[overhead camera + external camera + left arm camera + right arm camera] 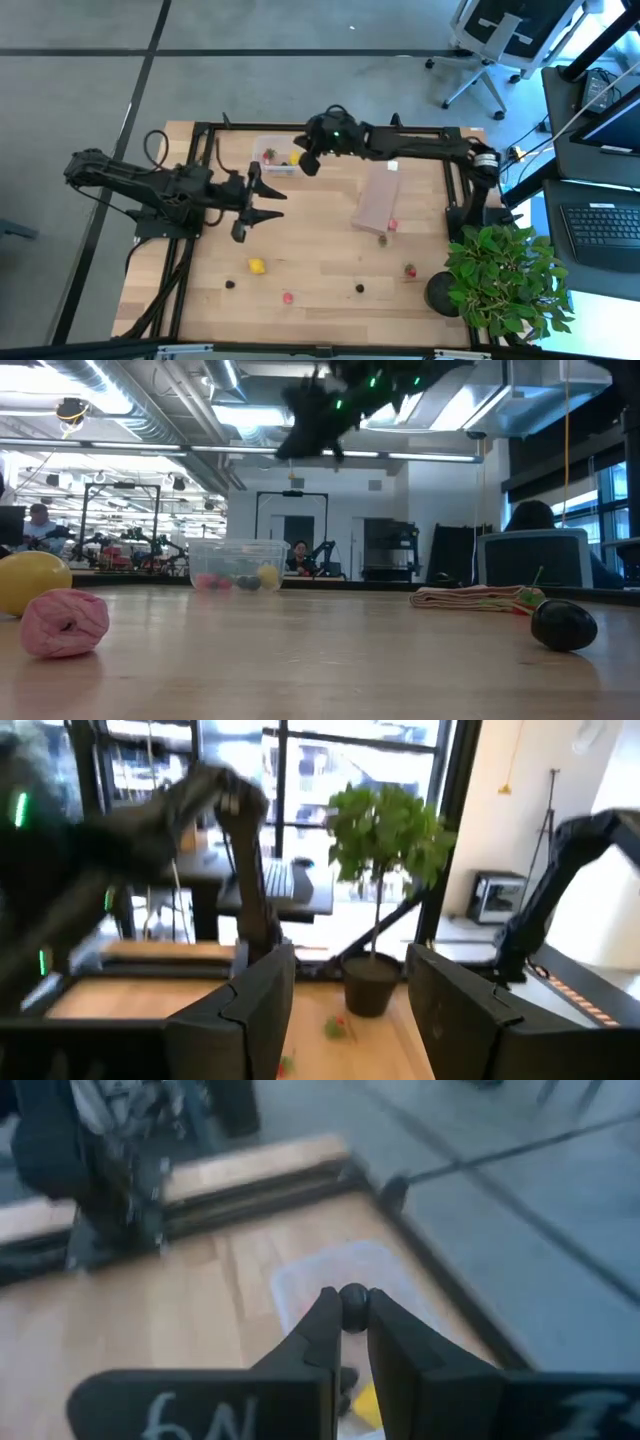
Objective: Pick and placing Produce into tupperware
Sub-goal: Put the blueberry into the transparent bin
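Holding a tiny dark berry (354, 1298) between my right gripper's (309, 163) fingertips (325, 1325), I hang high over the tupperware (277, 156). My right jaws are pinched almost all the way shut on that berry.

That clear tub sits at the far side of the table (320, 270), a little left of the middle. Inside it I can see something red (269, 155) and something yellow (295, 158). From down low, the tub (238, 566) shows pink, dark and yellow bits at its bottom (they look blurry through the plastic).

My left gripper (262, 198) waits over the left part of the table, nearer than the tub. Its jaws stand apart with nothing between them.

More produce lies on the near part of the table: a yellow piece (257, 265), a small dark one (230, 284), a red one (287, 297), another dark one (360, 288) and a red one (410, 270) close to the potted plant (500, 275) at the right. A folded pinkish cloth (377, 200) lies right of the tub, with a red piece (392, 224) and a greenish piece (383, 239) at its near end.

Some pale marks show on my right fingers, but I cannot read them.
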